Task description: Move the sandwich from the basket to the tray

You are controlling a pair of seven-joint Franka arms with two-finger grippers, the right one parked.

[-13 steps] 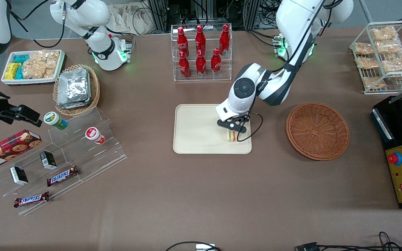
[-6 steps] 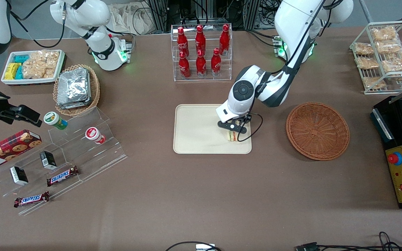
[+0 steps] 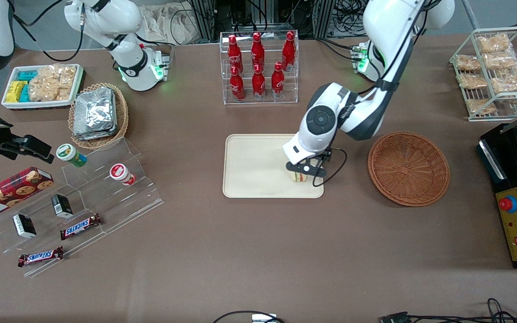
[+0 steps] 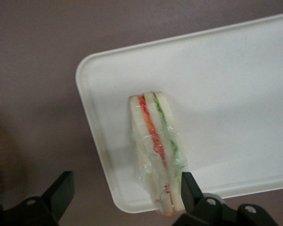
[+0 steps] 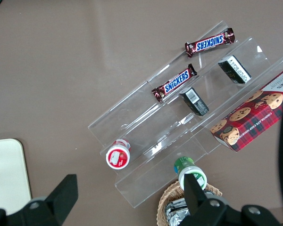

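The small triangular wedge sandwich of pale white bread with red, orange and green filling [image 4: 157,153] now lies on the large flat cream-beige plastic tray [image 3: 249,166], near the tray's corner closest to the round reddish-brown woven wicker basket [image 3: 409,168]. The left arm's end effector [image 3: 305,169] has lifted slightly and shifted toward the basket since a second ago; the wrist view shows its fingers [image 4: 61,190] spread wide, one of them touching or overlapping the sandwich's edge. The release looks done, so only withdrawal remains. From the front, the end effector covers most of the sandwich, and the fingertips are visible in the wrist view.
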